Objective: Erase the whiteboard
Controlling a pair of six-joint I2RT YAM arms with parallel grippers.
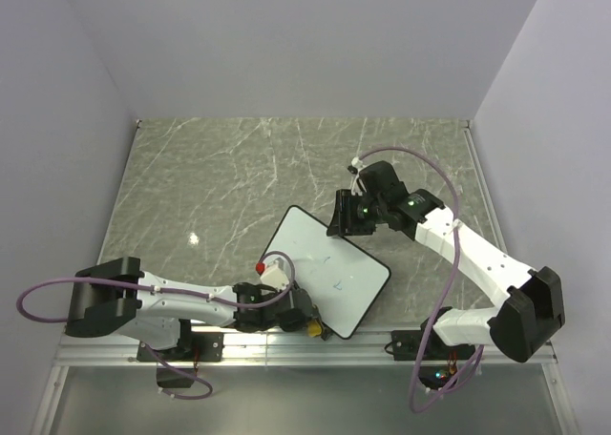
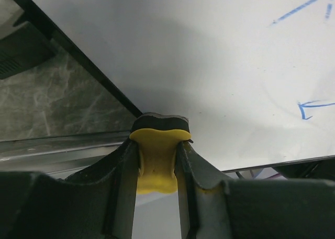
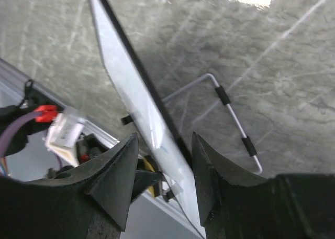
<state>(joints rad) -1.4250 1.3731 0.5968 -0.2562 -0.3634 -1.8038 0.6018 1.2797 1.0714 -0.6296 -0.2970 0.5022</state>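
Note:
The whiteboard [image 1: 329,268] lies at an angle on the marble table, with faint blue marks [image 1: 339,284] on it. They show as blue strokes [image 2: 314,107] on the board [image 2: 209,66] in the left wrist view. My left gripper [image 1: 307,322] is shut on the yellow bone-shaped eraser [image 2: 156,163] and holds its black pad against the board's near edge. My right gripper [image 1: 336,223] straddles the board's far right edge. In the right wrist view the board [image 3: 125,76] runs edge-on between its open fingers [image 3: 163,144], close to the right one.
A wire stand [image 3: 233,113] lies on the marble behind the board. A metal rail [image 1: 286,354] runs along the table's near edge, just below the left gripper. Pale walls close in the back and sides. Both arms' cables loop above the table.

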